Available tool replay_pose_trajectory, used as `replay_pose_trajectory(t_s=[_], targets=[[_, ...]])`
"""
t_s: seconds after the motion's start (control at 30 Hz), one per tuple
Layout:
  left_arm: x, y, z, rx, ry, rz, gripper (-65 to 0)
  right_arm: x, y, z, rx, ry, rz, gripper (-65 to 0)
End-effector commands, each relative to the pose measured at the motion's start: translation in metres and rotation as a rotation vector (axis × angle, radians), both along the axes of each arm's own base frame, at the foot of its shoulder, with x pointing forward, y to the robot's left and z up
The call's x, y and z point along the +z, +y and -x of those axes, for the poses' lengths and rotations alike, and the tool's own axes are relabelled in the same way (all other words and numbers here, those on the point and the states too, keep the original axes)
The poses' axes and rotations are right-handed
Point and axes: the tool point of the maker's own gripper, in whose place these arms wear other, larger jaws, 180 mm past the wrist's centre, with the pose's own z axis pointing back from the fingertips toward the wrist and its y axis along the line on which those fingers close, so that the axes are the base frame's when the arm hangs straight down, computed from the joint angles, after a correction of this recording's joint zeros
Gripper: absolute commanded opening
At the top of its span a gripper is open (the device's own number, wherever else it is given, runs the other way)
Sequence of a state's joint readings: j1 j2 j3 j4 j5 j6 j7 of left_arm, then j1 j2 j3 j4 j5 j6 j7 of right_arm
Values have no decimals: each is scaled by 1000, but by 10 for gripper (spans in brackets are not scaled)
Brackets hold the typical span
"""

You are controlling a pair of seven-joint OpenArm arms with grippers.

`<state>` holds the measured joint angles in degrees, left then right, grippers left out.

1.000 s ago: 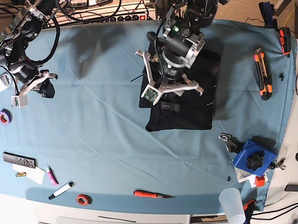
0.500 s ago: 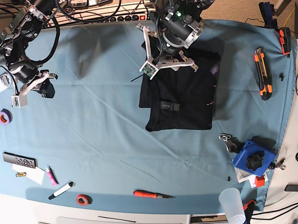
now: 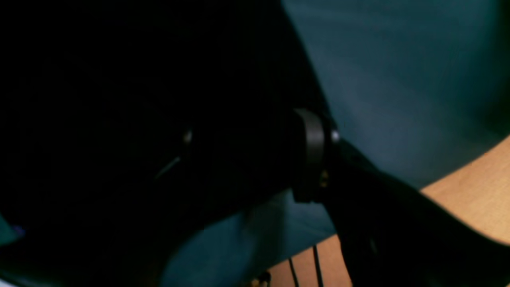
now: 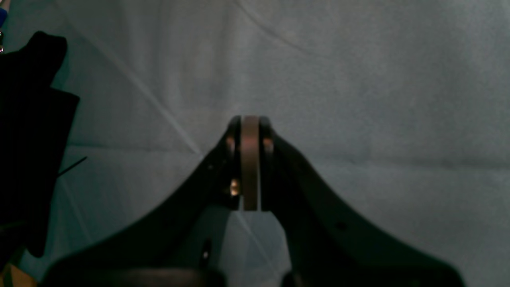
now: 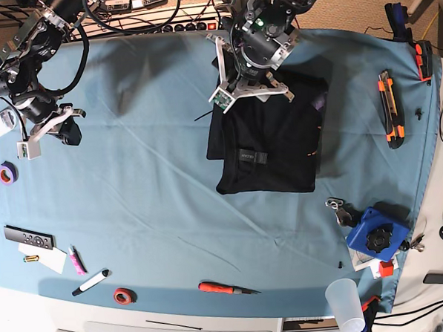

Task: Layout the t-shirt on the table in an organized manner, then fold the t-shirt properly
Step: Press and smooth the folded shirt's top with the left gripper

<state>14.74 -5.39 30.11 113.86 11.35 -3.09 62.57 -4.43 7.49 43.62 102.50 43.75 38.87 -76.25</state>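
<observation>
Your t-shirt [image 5: 269, 145] lies folded into a compact rectangle right of centre on the desk [image 5: 148, 192]. Left hand [image 5: 251, 90] hangs over its far edge, fingers spread, holding nothing. Right hand [image 4: 250, 159] is clenched empty, well apart.

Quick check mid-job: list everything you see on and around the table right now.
t-shirt: 1, black, folded, table centre-right
table: 1, light blue cloth
tape rolls: 2, purple at left edge, red at front
remote: 1, dark, front left
marker: 1, white, front left
screwdriver: 1, red handle, front
cup: 1, clear, front right
utility knife: 1, orange-black, right
left gripper: open, over shirt's far edge
right gripper: shut, empty, far left
</observation>
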Motion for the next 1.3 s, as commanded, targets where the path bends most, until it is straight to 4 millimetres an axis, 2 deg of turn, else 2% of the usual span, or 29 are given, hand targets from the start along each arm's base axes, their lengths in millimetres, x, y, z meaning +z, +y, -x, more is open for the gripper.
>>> replay_pose_trajectory(t_s=[0.0, 0.1, 0.2, 0.47, 0.7, 1.07, 1.27], targets=[[8, -2, -5, 24, -23, 17, -354, 16, -4, -8, 3, -60, 15, -642], [6, 7, -3, 89, 18, -3, -468, 16, -4, -8, 3, -60, 16, -642], [11, 12, 0, 124, 36, -9, -650, 17, -4, -9, 3, -63, 15, -642], [30, 13, -2, 140, 7, 24, -650, 22, -5, -13, -7, -104, 13, -642], [74, 12, 2, 158, -89, 135, -650, 23, -5, -14, -6, -106, 13, -642], [59, 11, 31, 162, 8, 130, -650, 23, -5, -14, -6, -106, 13, -642], [55, -19, 67, 26, 129, 269, -650, 24, -5, -14, -7, -110, 13, -642]])
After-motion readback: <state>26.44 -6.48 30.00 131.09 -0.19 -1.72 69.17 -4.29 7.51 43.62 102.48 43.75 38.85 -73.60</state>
